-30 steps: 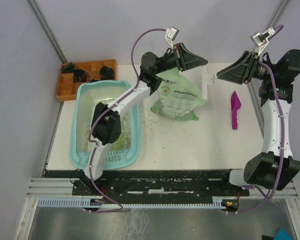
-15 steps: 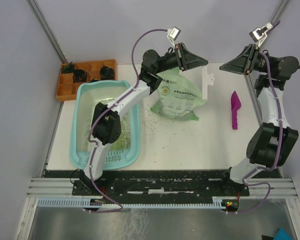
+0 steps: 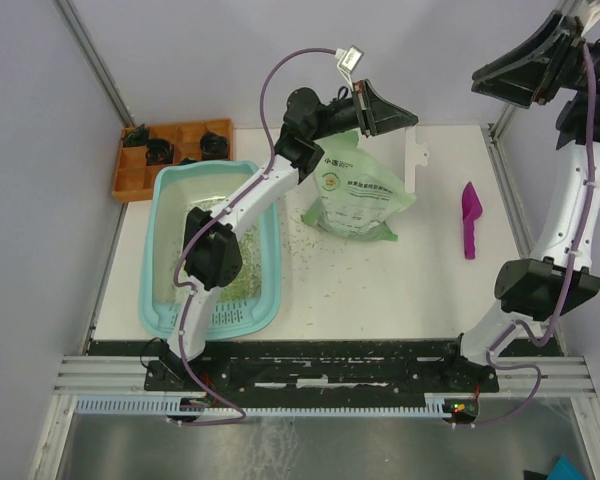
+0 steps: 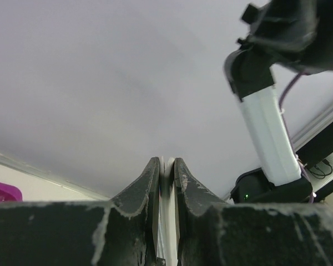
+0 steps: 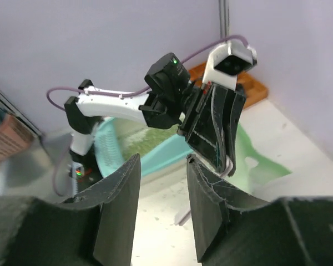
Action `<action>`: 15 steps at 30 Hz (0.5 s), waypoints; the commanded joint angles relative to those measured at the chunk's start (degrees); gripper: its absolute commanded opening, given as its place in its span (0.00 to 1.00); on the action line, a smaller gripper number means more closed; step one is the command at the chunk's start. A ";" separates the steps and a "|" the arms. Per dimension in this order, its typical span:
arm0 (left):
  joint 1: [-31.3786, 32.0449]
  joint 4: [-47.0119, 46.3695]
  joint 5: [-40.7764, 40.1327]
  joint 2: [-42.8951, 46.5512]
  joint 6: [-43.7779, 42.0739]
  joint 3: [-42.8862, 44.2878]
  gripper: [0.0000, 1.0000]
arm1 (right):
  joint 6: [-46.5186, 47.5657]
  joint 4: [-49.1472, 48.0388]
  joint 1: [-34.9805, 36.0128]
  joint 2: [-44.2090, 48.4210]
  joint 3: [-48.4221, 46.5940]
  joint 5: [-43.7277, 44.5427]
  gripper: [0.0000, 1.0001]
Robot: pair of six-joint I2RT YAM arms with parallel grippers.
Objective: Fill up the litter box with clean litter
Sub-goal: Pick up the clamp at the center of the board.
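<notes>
The litter box point(image 3: 150, 262) sits at the left of the desk point(image 3: 430, 285), but the left arm point(image 3: 250, 195) crosses over it and hides much of its floor. What shows of the litter point(image 3: 242, 286) is a thin green patch in the near right corner, and more grains lie scattered on the desk beside the tub. The left jaws are nearly closed, pinching a thin white strip beside the bag point(image 3: 358, 195). From above, the arm's end covers the bag's top edge. The bag's foot rests on the desk just right of the tub. The right arm point(image 3: 572, 205) reaches high toward the back right corner, partly cut off by the picture's edge. The right jaws stand moderately apart with nothing between them. A pink scoop point(image 3: 470, 216) lies well to the right of the bag. An orange tray point(image 3: 130, 172) sits behind the tub, its contents too dark to tell.
</notes>
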State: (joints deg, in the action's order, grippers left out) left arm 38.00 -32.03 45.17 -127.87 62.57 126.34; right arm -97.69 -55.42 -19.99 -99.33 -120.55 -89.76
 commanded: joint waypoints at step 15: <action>0.41 13.30 -3.54 7.64 -13.71 4.53 0.03 | 28.66 47.16 -1.49 -10.45 -37.27 10.20 0.46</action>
State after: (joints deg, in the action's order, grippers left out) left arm 38.11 -20.53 43.33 -125.05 53.82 127.07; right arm -73.23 -17.65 -20.62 -113.23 -155.28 -87.07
